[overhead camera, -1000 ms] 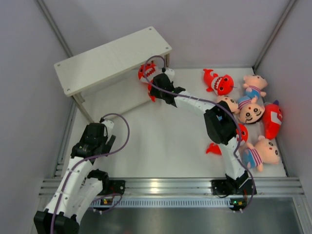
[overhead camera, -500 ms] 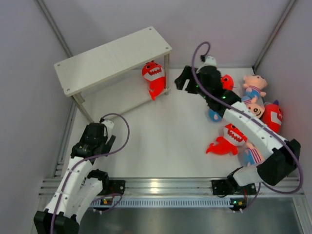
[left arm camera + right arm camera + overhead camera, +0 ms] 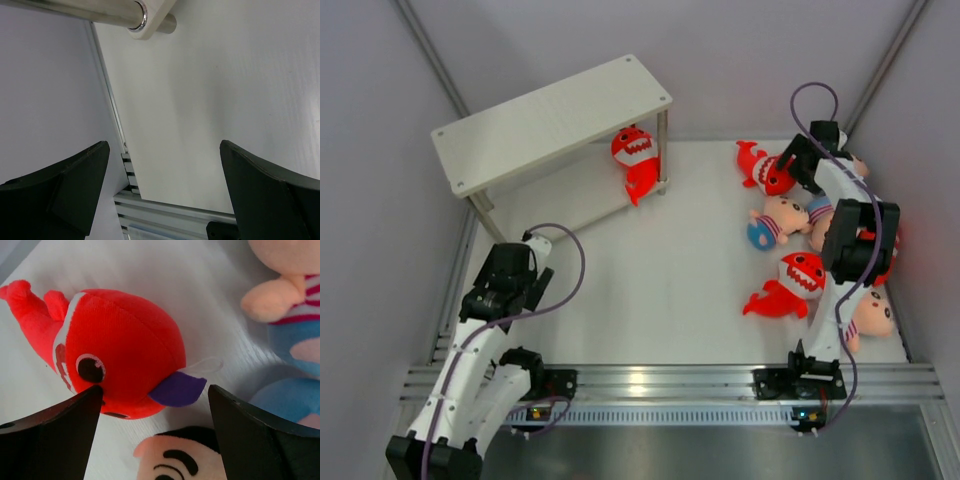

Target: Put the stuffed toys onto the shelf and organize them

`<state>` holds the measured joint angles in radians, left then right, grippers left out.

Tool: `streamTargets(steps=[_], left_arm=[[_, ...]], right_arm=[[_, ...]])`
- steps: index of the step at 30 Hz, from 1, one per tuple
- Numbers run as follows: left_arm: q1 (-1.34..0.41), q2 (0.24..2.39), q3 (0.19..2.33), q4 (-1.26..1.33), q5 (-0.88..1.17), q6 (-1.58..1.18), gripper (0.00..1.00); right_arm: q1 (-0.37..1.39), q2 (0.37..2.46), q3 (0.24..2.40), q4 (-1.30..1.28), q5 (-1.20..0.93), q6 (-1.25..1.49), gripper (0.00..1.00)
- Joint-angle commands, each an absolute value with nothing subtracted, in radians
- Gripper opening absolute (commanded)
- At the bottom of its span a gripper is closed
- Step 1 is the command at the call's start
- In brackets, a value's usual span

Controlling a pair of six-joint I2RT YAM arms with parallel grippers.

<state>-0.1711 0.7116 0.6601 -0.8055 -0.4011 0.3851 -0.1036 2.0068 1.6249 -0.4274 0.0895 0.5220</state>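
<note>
The white two-tier shelf (image 3: 550,115) stands at the back left. One red shark (image 3: 638,160) sits upright at the right end of its lower board, beside a leg. My right gripper (image 3: 790,163) hovers open over the toy pile at the back right, above another red shark (image 3: 768,172). In the right wrist view this shark (image 3: 120,357) lies just ahead of the open gripper (image 3: 155,407), with a boy doll's head (image 3: 185,460) between the fingers, untouched. My left gripper (image 3: 510,272) stays open and empty at the near left.
More toys lie on the right: a boy doll (image 3: 775,220), a red shark (image 3: 788,285), a boy doll (image 3: 872,315) and a shark (image 3: 885,245) behind the right arm. A shelf leg (image 3: 100,12) shows in the left wrist view. Walls close in on both sides.
My right gripper let go of the red shark at the shelf's lower board, swung right to the toy pile and opened wider. The left arm barely shifted.
</note>
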Motion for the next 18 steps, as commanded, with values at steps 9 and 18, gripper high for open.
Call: streamTargets(steps=[9,18], left_arm=[[-0.166,0.782,0.756,-0.772,-0.446,0.439,0.98],[-0.166,0.837,0.801,-0.782,-0.436,0.420,0.98]], right_arm=[[-0.126,2.134,1.784,-0.262,-0.119,0.442,0.58],[-0.140,2.209,1.818,-0.236,-0.184,0.457,0.78]])
